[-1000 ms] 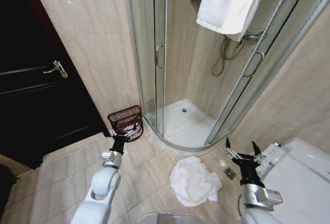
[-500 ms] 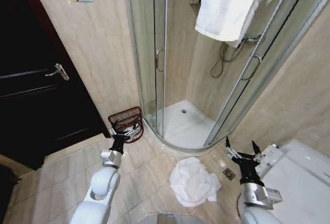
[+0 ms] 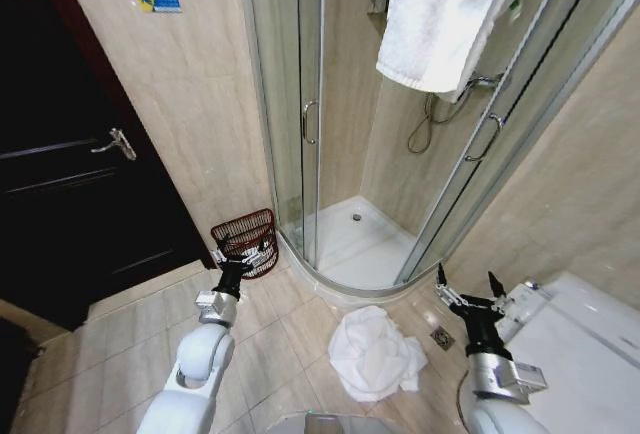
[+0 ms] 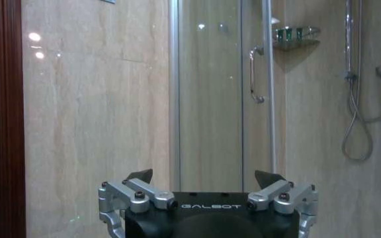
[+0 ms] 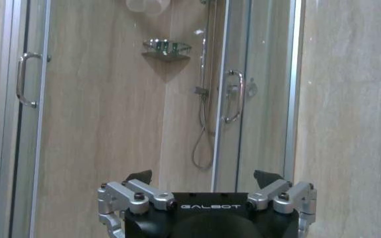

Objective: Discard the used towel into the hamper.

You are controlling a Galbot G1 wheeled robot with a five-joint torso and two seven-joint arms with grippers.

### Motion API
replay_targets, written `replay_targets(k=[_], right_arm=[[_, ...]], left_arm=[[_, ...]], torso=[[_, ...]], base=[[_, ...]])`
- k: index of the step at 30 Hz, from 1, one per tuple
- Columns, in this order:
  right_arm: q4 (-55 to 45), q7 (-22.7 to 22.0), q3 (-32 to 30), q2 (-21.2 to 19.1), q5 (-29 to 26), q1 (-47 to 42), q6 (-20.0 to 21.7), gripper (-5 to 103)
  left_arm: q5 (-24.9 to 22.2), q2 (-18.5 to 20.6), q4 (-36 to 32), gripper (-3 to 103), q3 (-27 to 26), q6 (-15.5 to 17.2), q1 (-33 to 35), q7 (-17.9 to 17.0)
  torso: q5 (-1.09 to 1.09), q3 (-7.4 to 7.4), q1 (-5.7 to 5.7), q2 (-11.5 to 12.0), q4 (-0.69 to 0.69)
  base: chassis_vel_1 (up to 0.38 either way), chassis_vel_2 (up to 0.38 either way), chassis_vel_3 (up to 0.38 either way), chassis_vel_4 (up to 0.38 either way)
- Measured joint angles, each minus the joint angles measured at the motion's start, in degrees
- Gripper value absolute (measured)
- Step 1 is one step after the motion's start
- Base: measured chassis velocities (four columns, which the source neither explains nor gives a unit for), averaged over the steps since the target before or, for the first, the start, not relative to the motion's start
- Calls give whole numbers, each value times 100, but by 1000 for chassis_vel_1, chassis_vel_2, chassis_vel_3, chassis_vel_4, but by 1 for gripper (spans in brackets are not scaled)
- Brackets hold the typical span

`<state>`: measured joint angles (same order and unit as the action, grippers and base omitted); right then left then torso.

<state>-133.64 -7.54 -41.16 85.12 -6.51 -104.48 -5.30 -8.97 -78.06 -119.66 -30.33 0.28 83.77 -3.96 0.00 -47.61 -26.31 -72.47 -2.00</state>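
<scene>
The used towel (image 3: 375, 354) lies crumpled and white on the tiled floor, just in front of the shower's curved step. The hamper (image 3: 243, 239), a small dark reddish-brown wire basket, stands against the wall between the dark door and the shower glass. My left gripper (image 3: 240, 252) is held low right before the hamper, open and empty; it also appears in the left wrist view (image 4: 204, 176), facing the wall and shower door. My right gripper (image 3: 466, 279) hovers open to the right of the towel, beside the toilet, and in the right wrist view (image 5: 204, 175) it faces the shower.
A glass shower enclosure (image 3: 300, 104) with a raised white tray (image 3: 365, 244) fills the corner ahead. A second white towel (image 3: 440, 14) hangs over its top. A dark door (image 3: 60, 184) is at the left, a white toilet (image 3: 585, 339) at the right, and a floor drain (image 3: 443, 337) beside the towel.
The whole picture has slid slightly downward, so the camera has moved. Both arms, the towel and the hamper keep their places relative to one another.
</scene>
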Motion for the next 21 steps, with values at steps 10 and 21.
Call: replay_targets(k=[10,21], right_arm=[[-69,-4,8,-2,11,45,168,100],[-130,-12,49,9,48,165,343,100]], left_arm=[[22,-11,-10,100,-26,7,-3,-24],[25,-15,8,100,9,-8,-65,-46]], torso=[[0,-176,-145,-319,0],[0,-381,-319,-699,0]], base=[[0,0,0,0],[0,0,0,0]])
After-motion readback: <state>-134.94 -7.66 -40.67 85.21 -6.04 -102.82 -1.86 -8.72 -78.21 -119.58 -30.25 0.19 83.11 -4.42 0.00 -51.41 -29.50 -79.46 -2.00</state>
